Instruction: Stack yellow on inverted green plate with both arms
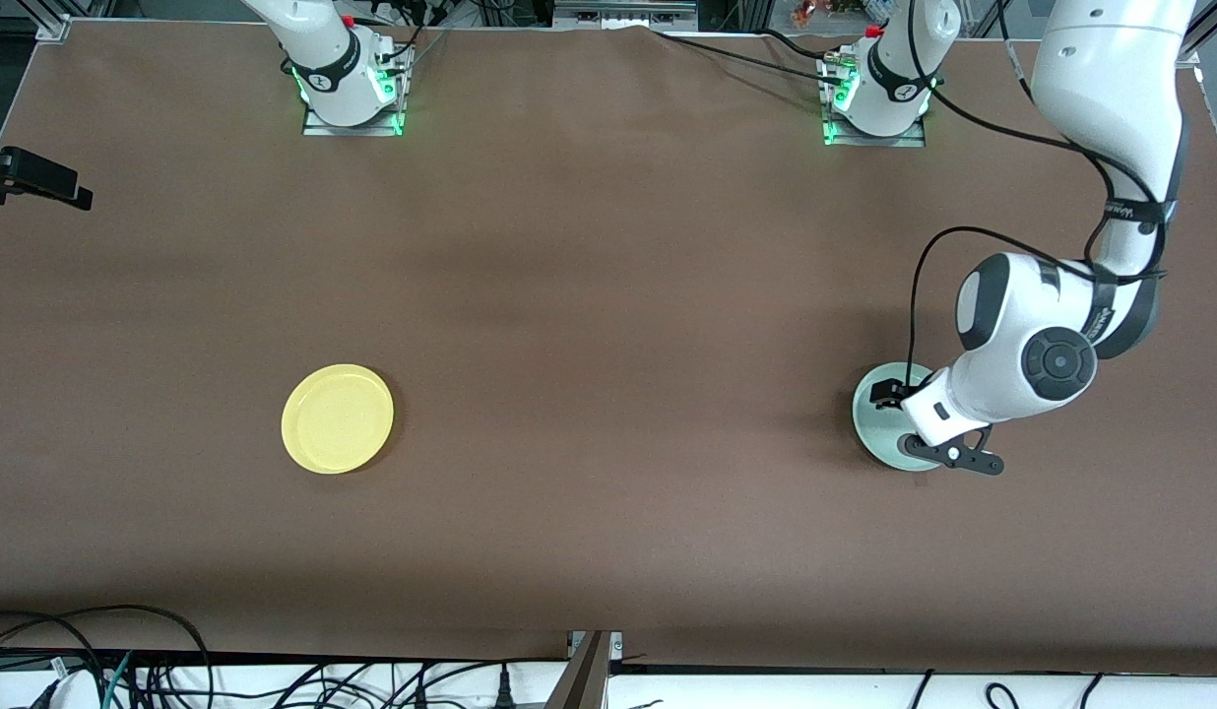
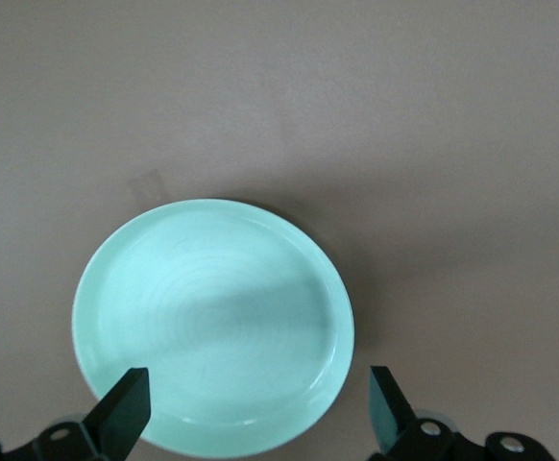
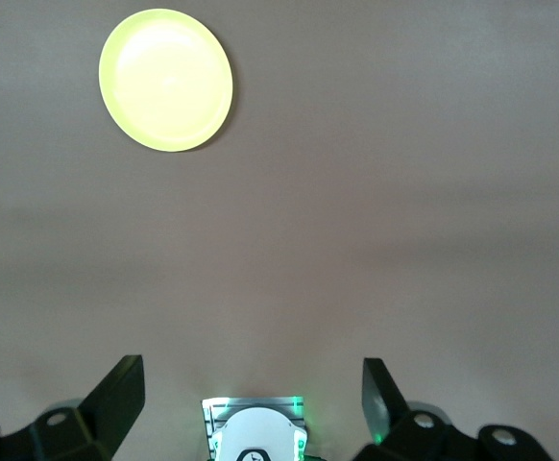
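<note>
Brown table [image 1: 608, 295], arm-hidden green plate [image 1: 879, 409]

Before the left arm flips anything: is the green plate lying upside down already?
Right side up: the green plate lies flat on the table, hollow side with concentric rings up, under the open left gripper.
</note>
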Robot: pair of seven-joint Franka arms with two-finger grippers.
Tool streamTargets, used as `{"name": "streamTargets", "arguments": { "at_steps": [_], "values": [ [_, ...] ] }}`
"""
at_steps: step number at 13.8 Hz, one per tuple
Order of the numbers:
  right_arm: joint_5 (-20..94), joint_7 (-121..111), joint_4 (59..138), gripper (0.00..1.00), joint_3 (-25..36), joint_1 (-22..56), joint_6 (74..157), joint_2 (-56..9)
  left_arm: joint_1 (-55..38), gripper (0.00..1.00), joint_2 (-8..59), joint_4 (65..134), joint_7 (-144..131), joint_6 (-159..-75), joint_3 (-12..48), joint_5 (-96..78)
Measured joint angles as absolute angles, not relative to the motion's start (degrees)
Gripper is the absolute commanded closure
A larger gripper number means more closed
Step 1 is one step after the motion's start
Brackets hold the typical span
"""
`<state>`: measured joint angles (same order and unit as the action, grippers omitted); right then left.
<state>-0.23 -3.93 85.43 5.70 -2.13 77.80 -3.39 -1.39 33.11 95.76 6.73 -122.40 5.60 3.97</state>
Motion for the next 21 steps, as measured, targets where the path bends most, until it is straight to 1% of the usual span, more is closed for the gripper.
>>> {"name": "streamTargets", "arguments": {
  "at_steps": [2, 5, 8, 12, 15, 17, 21],
  "values": [
    [-0.2, -3.9, 85.5, 0.00, 5.9, -2.1, 77.8, -4.4, -1.5, 0.00, 35.2, 95.7, 8.0, -124.6, 5.6, 4.0],
    [-0.1, -3.9, 85.5, 0.00, 6.1, -2.1, 78.4, -7.0, -1.6, 0.00, 36.7, 95.7, 8.5, -126.4, 5.7, 4.0],
    [0.2, -3.9, 85.6, 0.00, 6.3, -2.1, 79.7, -10.2, -1.3, 0.00, 37.1, 95.7, 9.5, -127.2, 5.2, 4.0],
    [1.0, -3.9, 85.6, 0.00, 6.3, -2.1, 82.3, -15.2, 1.5, 0.00, 37.8, 95.7, 13.8, -129.5, 5.1, 4.0],
    [1.3, -3.9, 85.6, 0.00, 6.3, -2.1, 82.7, -17.4, -0.2, 0.00, 37.9, 95.7, 11.4, -129.6, 5.9, 4.0],
    [1.4, -3.9, 85.6, 0.00, 6.3, -2.1, 83.1, -17.7, 0.3, 0.00, 37.9, 95.7, 16.0, -131.0, 5.2, 4.6],
    [1.4, -3.9, 85.6, 0.00, 6.2, -2.1, 83.2, -19.0, 5.3, 0.00, 39.6, 95.5, 32.7, -137.4, 4.6, 4.6]
  ]
}}
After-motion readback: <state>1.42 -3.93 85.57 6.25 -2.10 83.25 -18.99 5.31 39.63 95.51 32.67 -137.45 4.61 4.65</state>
